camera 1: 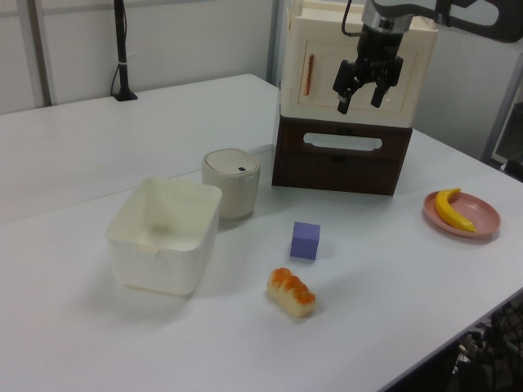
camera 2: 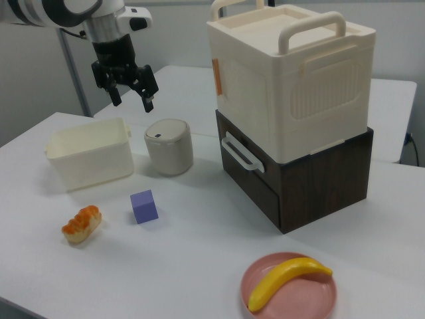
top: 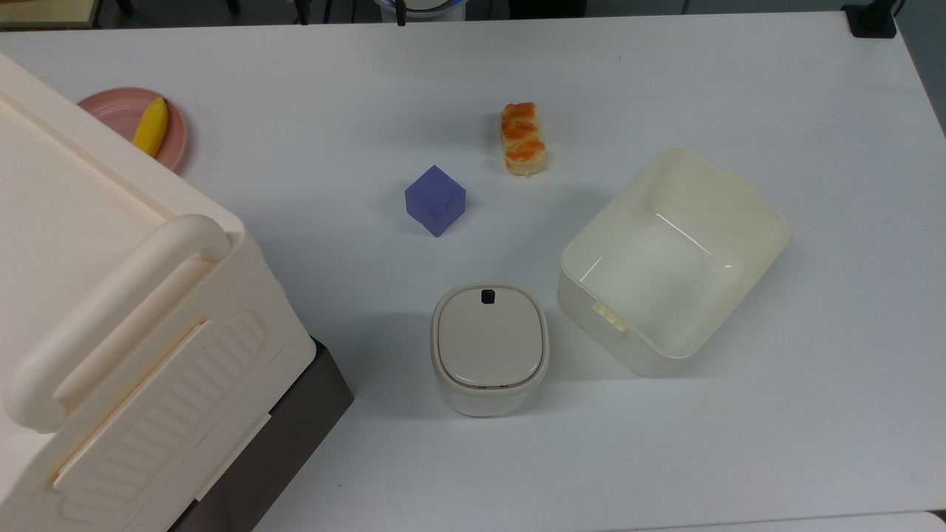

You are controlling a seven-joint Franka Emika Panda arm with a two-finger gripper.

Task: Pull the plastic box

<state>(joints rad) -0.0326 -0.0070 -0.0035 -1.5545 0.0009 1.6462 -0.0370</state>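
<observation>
A white desk (top: 739, 458) carries everything, and the biggest thing on it is a cream bin (camera 2: 292, 73) with thick handles, stacked on a dark wooden drawer box (camera 2: 312, 179) with a pale handle. Next in size is the plastic box (top: 746, 244), a lidless, translucent cream-white tub with rounded corners and a small latch tab on each of two opposite rims; its inside is bare. It sits flat on the desk at the top view's right, turned at an angle to the desk edges, with a small rounded container (top: 489, 347) with a beige lid and a black button just beside it on the top view's left, not touching. The end effector (camera 1: 365, 91) hangs in the air with its two black fingers spread apart and holding nothing, in front of the cream bin in the left view and well above the container in the right view, well apart from the plastic box. A pink plate (camera 2: 292, 296) holds a yellow banana (camera 2: 285, 280). Near the middle lie a piece of bread (top: 523, 138) with orange topping and a purple cube (top: 435, 199), apart from each other.
</observation>
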